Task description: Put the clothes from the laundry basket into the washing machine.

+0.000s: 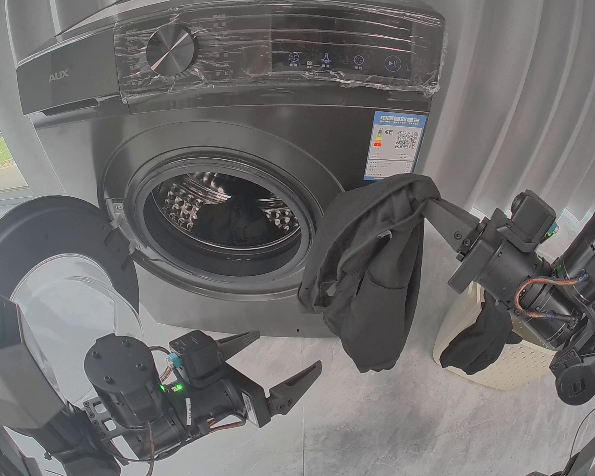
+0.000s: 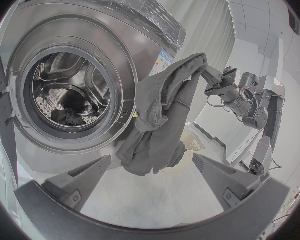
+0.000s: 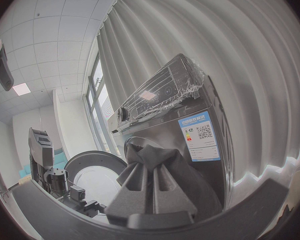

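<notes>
The right pincer (image 1: 435,207) is clamped tight on the top edge of a black garment (image 1: 370,266). The garment hangs in loose folds in the air, just right of the washing machine's (image 1: 244,120) round drum opening (image 1: 221,218). The left pincer (image 1: 285,353) sits low near the floor, jaws spread wide with nothing between them (it points toward the hanging cloth). The porthole door (image 1: 59,266) stands swung open at the machine's left. Another dark garment (image 1: 235,223) lies inside the drum. The cream laundry basket (image 1: 509,368) stands on the floor right of the machine, beneath the right arm, with a dark piece of clothing (image 1: 476,345) draped over its rim.
</notes>
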{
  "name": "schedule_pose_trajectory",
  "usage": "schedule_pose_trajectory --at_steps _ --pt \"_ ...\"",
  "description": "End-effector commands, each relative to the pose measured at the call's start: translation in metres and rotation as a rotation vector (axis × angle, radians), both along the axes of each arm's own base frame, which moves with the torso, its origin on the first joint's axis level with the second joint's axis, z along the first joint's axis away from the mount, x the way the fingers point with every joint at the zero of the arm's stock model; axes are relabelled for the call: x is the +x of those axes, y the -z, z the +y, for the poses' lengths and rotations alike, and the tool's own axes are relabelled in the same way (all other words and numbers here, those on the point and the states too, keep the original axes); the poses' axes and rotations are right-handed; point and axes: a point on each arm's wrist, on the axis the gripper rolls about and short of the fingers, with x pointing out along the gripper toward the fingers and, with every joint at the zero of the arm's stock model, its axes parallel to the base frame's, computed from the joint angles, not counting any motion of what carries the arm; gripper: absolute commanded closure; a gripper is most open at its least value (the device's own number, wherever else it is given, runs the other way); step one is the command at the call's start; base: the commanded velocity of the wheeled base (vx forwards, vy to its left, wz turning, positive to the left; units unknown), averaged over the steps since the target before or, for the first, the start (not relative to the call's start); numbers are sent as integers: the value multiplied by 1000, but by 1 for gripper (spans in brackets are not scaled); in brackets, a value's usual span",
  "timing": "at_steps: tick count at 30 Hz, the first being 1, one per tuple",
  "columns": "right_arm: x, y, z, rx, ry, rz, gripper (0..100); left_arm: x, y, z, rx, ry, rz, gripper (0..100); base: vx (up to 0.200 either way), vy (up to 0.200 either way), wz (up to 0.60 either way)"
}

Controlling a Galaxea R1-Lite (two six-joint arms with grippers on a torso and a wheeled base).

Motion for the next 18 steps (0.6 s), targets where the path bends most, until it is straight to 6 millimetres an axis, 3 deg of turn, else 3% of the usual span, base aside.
schedule_pose_trajectory --at_steps 1,4,12,18 --pt "-1 0 2 0 -7 0 100 0 2 -2 4 6 4 0 0 0 0" --pt "-4 0 5 2 -19 0 100 -2 4 -6 11 21 11 0 0 0 0" --pt "-8 -1 11 11 -18 6 100 20 19 -31 16 23 12 0 0 0 0" --pt "-7 3 7 0 -8 15 100 23 8 -24 -11 -7 -22 0 0 0 0"
